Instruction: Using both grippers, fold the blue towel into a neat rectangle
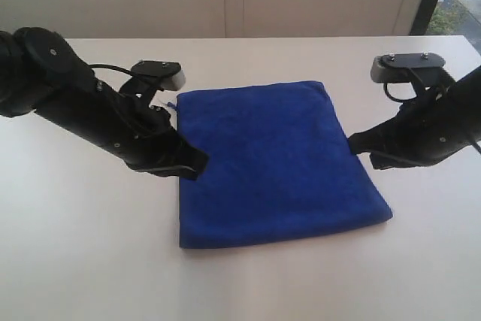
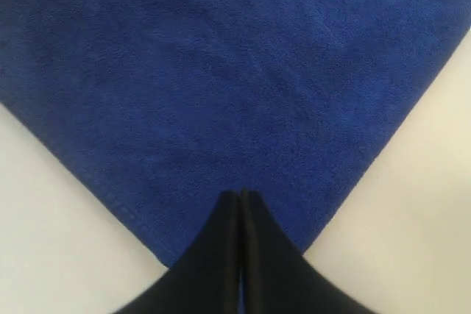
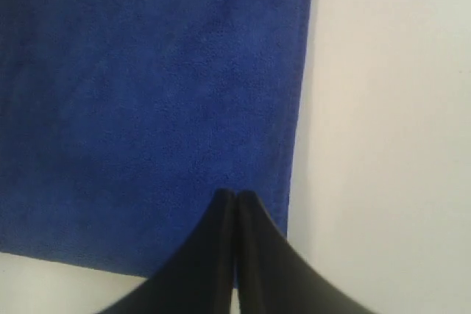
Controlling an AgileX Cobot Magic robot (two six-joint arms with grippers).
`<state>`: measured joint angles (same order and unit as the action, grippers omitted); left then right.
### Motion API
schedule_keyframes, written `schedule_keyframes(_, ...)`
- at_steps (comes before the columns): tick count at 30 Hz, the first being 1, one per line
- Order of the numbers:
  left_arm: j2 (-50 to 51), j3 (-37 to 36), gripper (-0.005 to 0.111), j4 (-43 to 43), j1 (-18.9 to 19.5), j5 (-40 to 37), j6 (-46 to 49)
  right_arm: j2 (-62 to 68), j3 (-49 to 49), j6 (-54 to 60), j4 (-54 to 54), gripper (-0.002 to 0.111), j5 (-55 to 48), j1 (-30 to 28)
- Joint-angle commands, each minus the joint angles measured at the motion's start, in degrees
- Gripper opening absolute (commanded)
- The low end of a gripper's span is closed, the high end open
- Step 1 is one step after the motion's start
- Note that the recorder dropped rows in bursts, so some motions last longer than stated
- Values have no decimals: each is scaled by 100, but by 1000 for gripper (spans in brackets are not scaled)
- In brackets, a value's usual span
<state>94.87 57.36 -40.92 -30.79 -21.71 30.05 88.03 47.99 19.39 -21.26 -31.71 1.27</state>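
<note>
Left arm: black, reaching in from the left edge of the exterior view and slanting down toward the middle of the worktop (image 1: 90,261).
Left end effector (image 1: 197,165): closed, with its two black jaws pressed together into one point and nothing visible between them. In the exterior view its tip sits at the left edge of the blue towel (image 1: 278,159), about halfway along that side.
Left end effector, close view (image 2: 241,195): the joined tip lies over the cloth (image 2: 221,71) just inside one corner, with pale worktop (image 2: 412,218) on both sides of that corner. The tip does not press on the cloth.
Blue towel: lies flat in the middle of the worktop between the two arms, as a roughly square shape with straight sides. Its near edge looks thick and rounded.
Right end effector (image 1: 352,140): closed, jaws together and holding nothing. Its tip is in the air above the towel's right edge around the middle of that side.
Right end effector, close view (image 3: 235,195): the tip lies over the cloth (image 3: 147,93) near a corner, just beside a straight edge, with bare worktop (image 3: 383,108) past that edge.
Right arm: black, coming in from the right edge of the exterior view and angled down toward the towel.
</note>
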Motion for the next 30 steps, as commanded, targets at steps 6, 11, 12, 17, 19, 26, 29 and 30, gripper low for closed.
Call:
schedule_keyframes(6,631,-23,0,-114,-260,-10,-52,-45,-437,-13,33,0,710,225)
schedule_keyframes(11,850,-23,0,-126,-260,-113,-66,38,-633,-13,33,0,953,225)
schedule_keyframes(12,862,-23,0,-126,-260,-144,-66,119,-644,-13,33,0,953,225)
schedule_keyframes(17,923,-154,0,-139,-260,-129,-66,604,-644,-13,10,0,935,225)
schedule_keyframes(19,923,-196,0,-94,-260,-110,-52,754,-644,-62,13,0,935,225)
schedule_keyframes(26,979,-273,0,-80,-260,-28,-34,1057,-644,-575,13,0,626,225)
schedule_keyframes(29,1111,-273,0,-3,-260,-15,-34,1079,-654,-680,13,0,457,225)
schedule_keyframes(30,1167,-273,0,119,-260,-28,-34,1079,-654,-767,13,0,367,225)
